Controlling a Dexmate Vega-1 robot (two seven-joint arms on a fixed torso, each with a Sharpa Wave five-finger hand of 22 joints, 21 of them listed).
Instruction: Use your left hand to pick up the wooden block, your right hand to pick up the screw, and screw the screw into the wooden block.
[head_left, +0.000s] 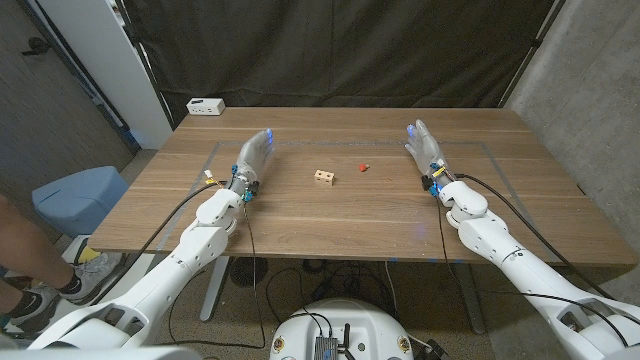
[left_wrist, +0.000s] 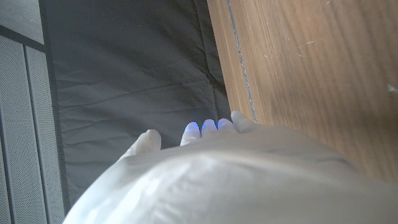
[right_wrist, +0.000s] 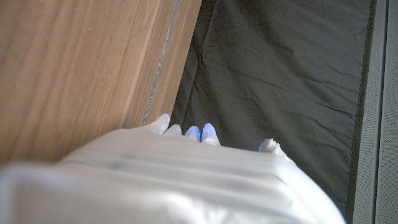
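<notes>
Showing wooden block, screw between hands: head view.

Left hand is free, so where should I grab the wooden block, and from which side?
Grip the wooden block across its plain sides, coming in from its left where the left hand waits. Keep fingers off the holed face toward the camera, probably where the screw goes.

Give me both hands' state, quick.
Left hand: open, holding nothing.
Right hand: open, holding nothing.
</notes>
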